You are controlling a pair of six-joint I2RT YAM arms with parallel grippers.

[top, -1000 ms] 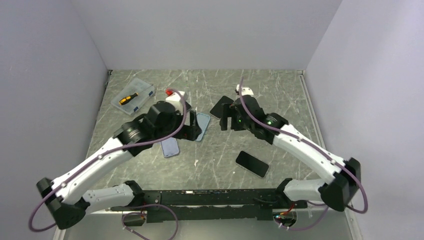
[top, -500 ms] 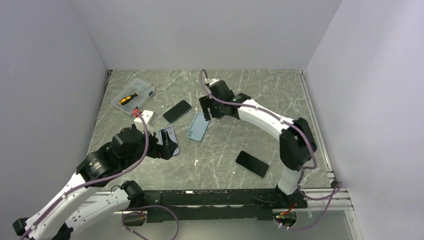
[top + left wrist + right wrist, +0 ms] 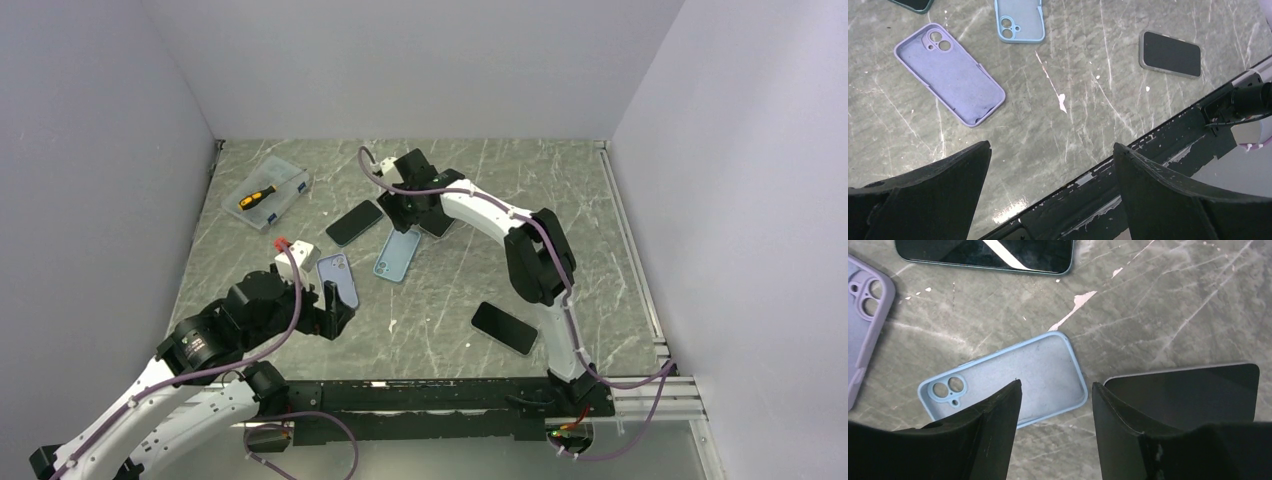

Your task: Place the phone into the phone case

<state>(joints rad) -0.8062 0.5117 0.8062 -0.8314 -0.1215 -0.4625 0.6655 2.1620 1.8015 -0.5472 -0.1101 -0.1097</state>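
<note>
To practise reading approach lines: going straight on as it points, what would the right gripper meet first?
Probably the plain end of the light blue case, beneath the right gripper; one finger might meet the dark phone.

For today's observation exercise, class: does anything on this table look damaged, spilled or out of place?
Only wear stands out. The grey-green marbled tabletop carries white chips and scratches, one of them beside the empty light-blue silicone phone case, and the black front rail shows scuffed, flaking paint. Nothing is spilled.

The right gripper [image 3: 1055,387] hides the near edge of a dark phone [image 3: 1193,385].
</note>
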